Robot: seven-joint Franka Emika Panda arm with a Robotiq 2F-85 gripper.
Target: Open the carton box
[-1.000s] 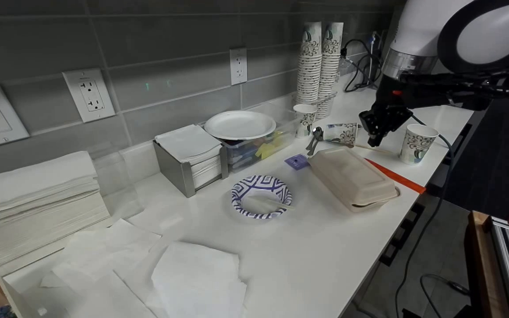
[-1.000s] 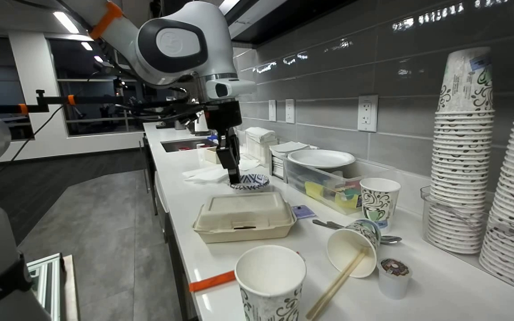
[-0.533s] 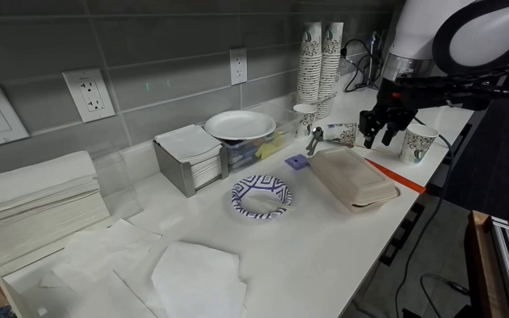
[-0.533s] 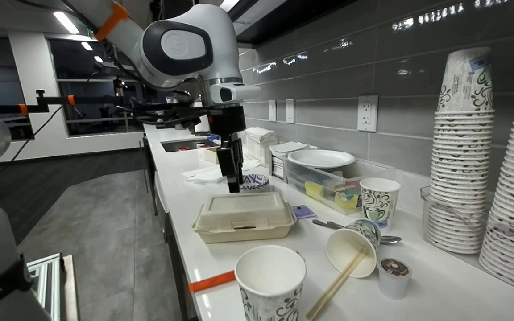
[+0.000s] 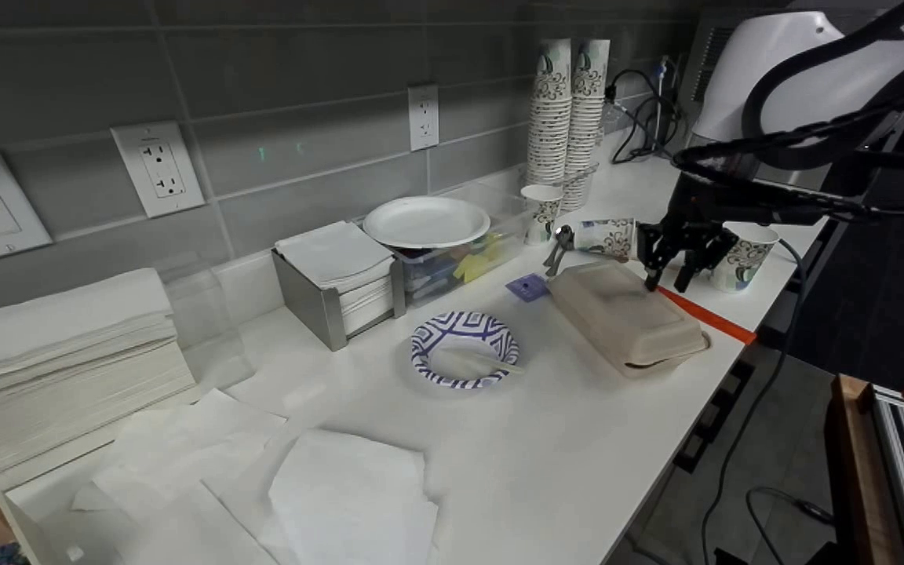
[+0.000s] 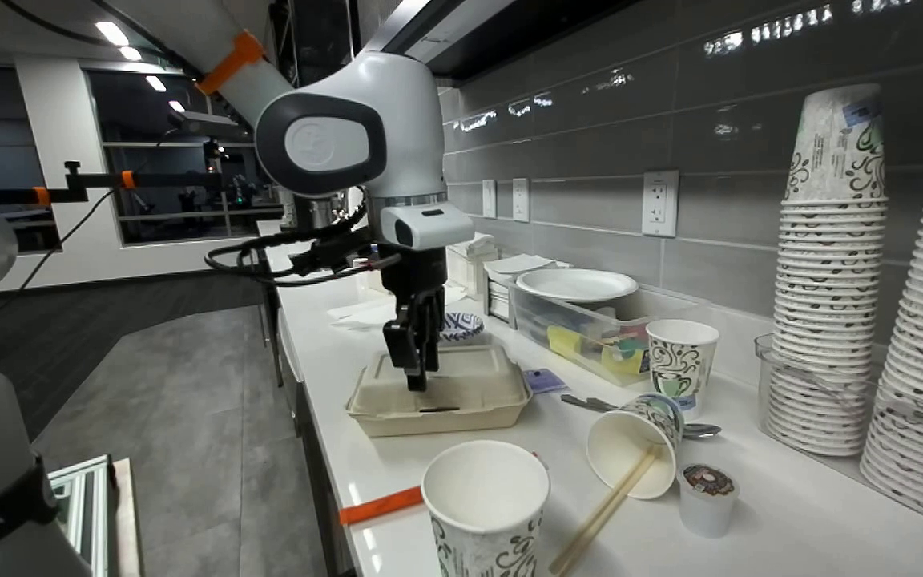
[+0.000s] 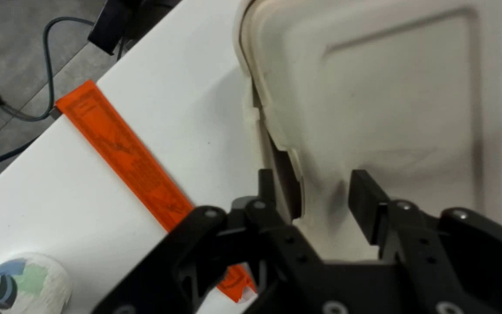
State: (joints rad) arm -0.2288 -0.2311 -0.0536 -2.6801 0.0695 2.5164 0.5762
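Note:
The carton box (image 5: 617,314) is a pale tan lidded container lying on the white counter, lid down. It also shows in an exterior view (image 6: 473,381) and the wrist view (image 7: 399,104). A dark gap shows under the lid's front lip. My gripper (image 5: 667,284) is open and empty, pointing down at the box's front edge. It also shows in an exterior view (image 6: 421,378). In the wrist view, the gripper (image 7: 314,187) has one finger outside the front edge and one over the lid. Whether either finger touches the box, I cannot tell.
An orange strip (image 6: 381,506) and an upright paper cup (image 6: 487,497) stand before the box. A fallen cup (image 6: 638,449) with chopsticks lies beside it. A blue-patterned bowl (image 5: 464,380) sits behind it. The counter edge (image 7: 146,39) runs close by.
My gripper has come down and moved over the box toward its front edge. Its fingers looked close together a second ago and now stand apart. The box has not moved.

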